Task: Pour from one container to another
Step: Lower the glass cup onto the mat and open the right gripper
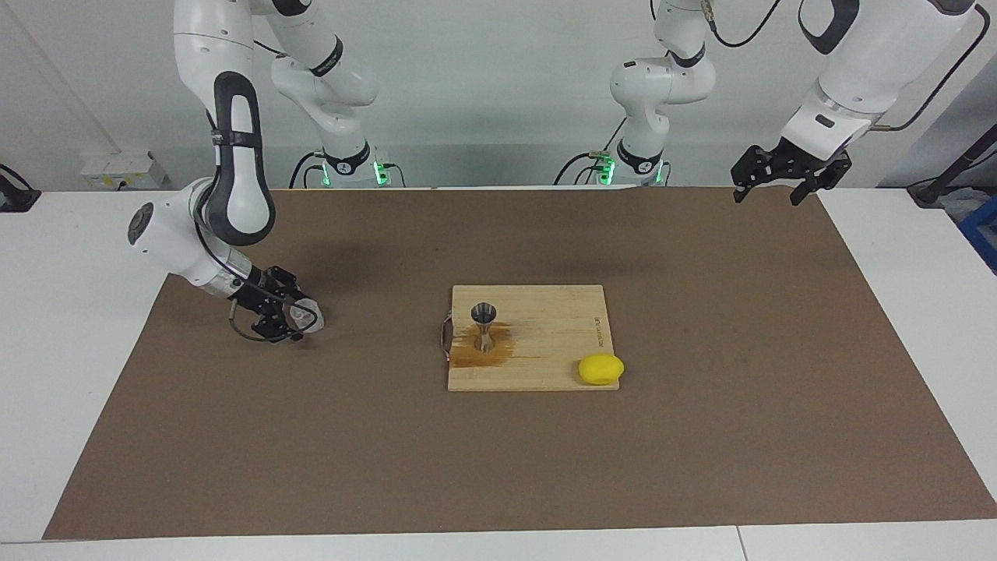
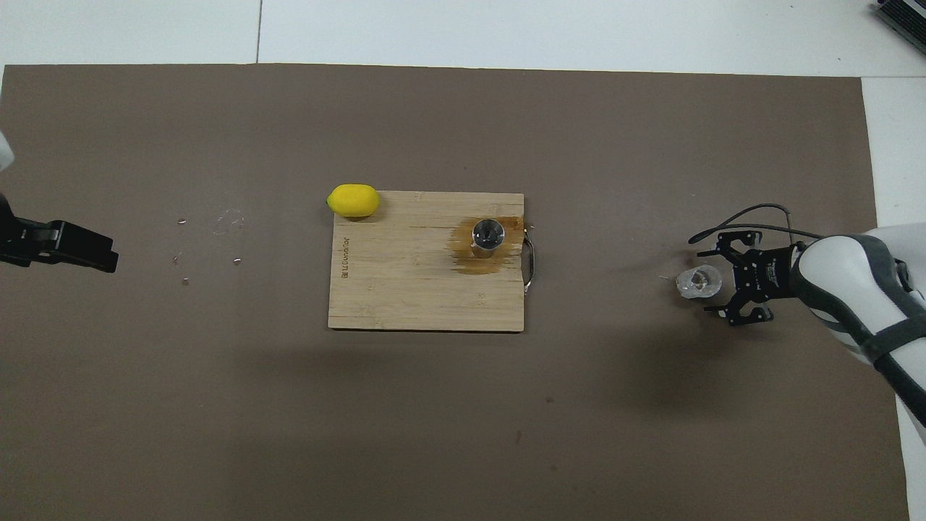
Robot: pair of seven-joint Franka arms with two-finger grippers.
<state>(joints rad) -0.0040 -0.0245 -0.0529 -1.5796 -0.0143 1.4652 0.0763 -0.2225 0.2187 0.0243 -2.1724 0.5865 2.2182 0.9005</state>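
Ribbed clear glass cup [image 2: 699, 281] stands free at nine o'clock of the spread-fingered right gripper [image 2: 712, 283] — steel hourglass jigger [image 2: 487, 236] on wet bamboo board [image 2: 405, 289]; left gripper [image 1: 771, 183] waits, fingers apart.

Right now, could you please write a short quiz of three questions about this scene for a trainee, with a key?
1. True or false: the small shiny steel hourglass-shaped jigger stands upright on the rectangular wooden cutting board.
2. Which thing lies at the corner of the board that is farther from the robots? A. a yellow lemon; B. a red apple; C. a green sponge.
3. Fill in: the small clear glass cup sits on the brown mat toward the ____ arm's end of the table.

Key: 1 true; 2 A; 3 right.
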